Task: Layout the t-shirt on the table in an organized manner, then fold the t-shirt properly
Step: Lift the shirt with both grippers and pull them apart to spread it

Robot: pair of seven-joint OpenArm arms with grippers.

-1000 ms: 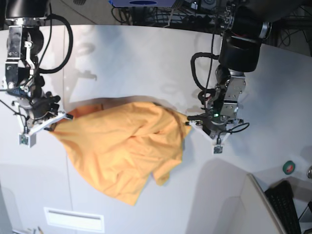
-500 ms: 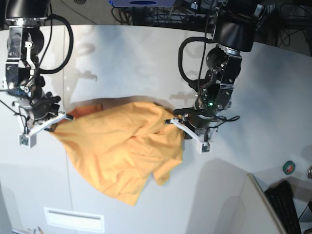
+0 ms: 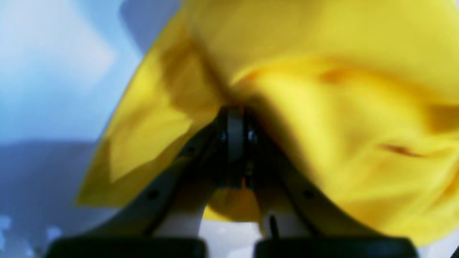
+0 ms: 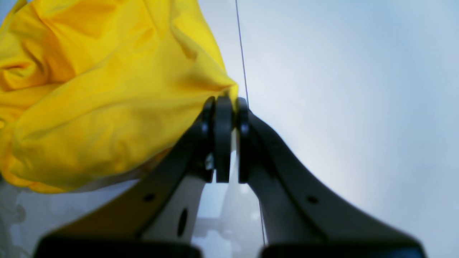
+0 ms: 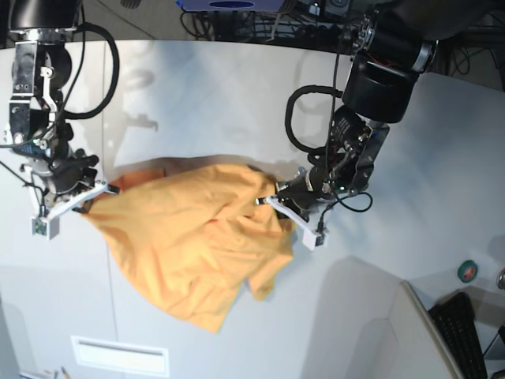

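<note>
With both the left tool [image 5: 278, 202] and the right tool [image 5: 88, 192] pinched on opposite edges of the crumpled t-shirt [image 5: 189, 241] on the bench [image 5: 237, 95], spreading is underway, and next seems pulling apart.

Your base view is bright and evenly lit; soft arm shadows fall on the worktop [image 5: 237, 95] toward its far edge. Both wrist views have a bluish cast, and the left is blurred.

Dark cables [image 5: 237, 24] tangle behind the far edge. A black keyboard [image 5: 465, 335] and a green tape roll [image 5: 469, 271] sit at the lower right.
</note>
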